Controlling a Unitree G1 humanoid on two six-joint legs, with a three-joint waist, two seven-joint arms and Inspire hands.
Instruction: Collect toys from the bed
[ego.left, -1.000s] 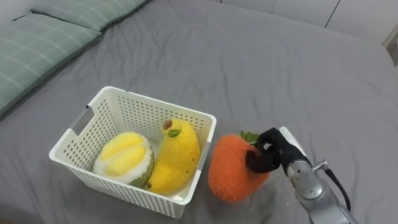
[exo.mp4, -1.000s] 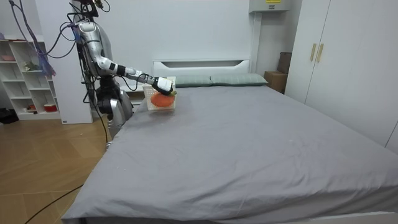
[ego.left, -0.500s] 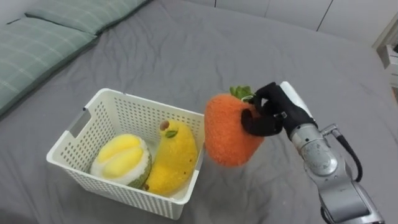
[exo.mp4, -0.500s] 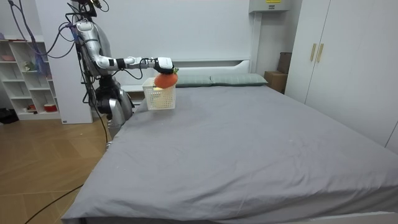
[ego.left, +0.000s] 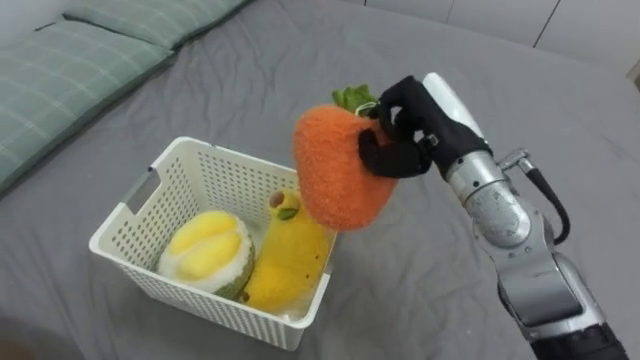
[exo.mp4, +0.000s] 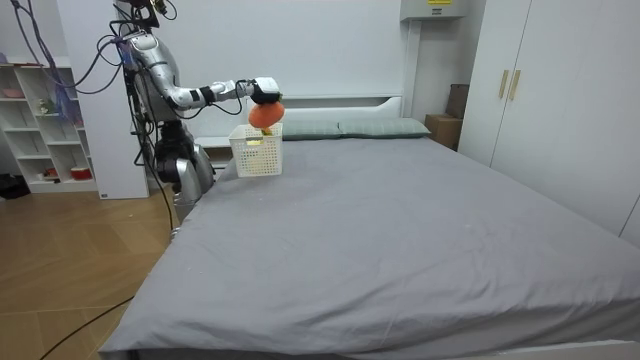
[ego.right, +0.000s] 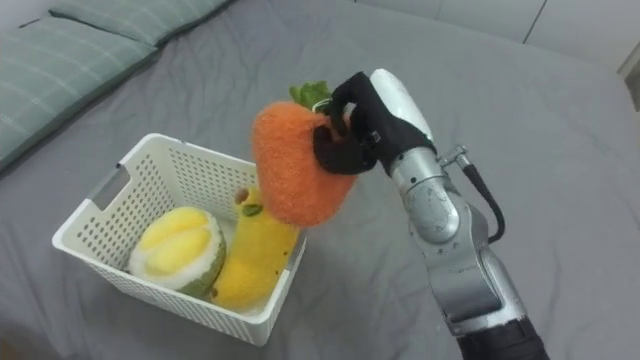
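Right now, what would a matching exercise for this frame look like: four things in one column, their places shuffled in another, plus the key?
1. orange plush toy
2. yellow plush fruit
3. white basket
4. green pillow

A. lying inside the basket
B. at the eye views' upper left
C. held up in the right robot hand
D. resting on the grey bedcover, with two toys in it

Pairs: 1-C, 2-A, 3-D, 4-B
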